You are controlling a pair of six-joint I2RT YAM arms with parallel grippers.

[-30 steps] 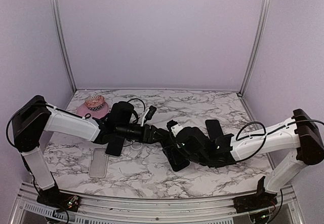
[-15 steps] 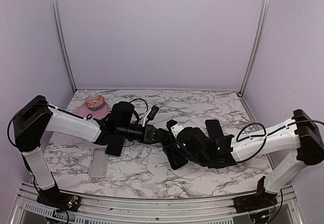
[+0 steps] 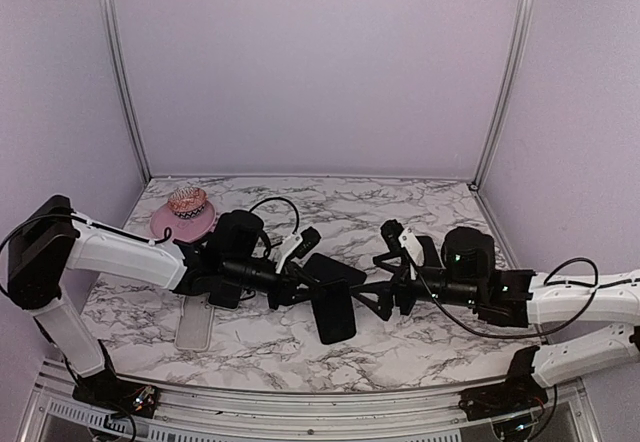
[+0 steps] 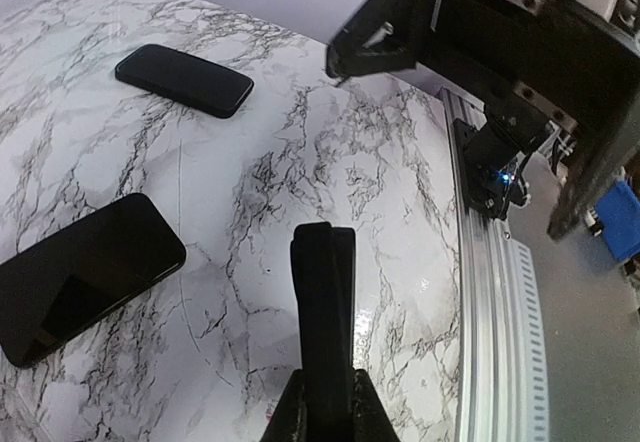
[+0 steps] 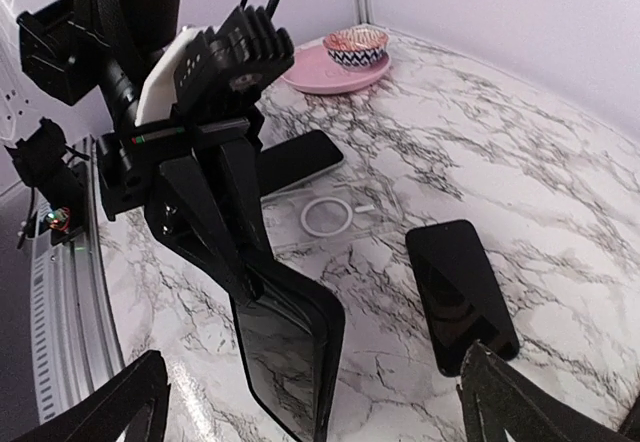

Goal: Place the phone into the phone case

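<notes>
Now looking down on a marble counter. Reaching the left arm from the near-left corner toward the middle, and the right arm from the near-right corner toward the middle. Showing a pink plate by the far-left corner. Holding a black phone in the left gripper, clamped tight on one short end, raised clear of the marble over the middle of the counter, a little toward the near edge, with its glossy face tilted toward the right wrist camera. Pointing the right gripper at that phone from the right, spread wide and gripping nothing, near it but apart. Showing a second black phone lying flat right of the middle and a third black phone lying flat left of the middle, beside the left arm. Showing the clear phone case lying flat and empty between those two, with a white ring on its back, just beside the third. Also showing a pale flat slab by the near edge toward the left corner, and a small patterned cup sitting on the plate.
</notes>
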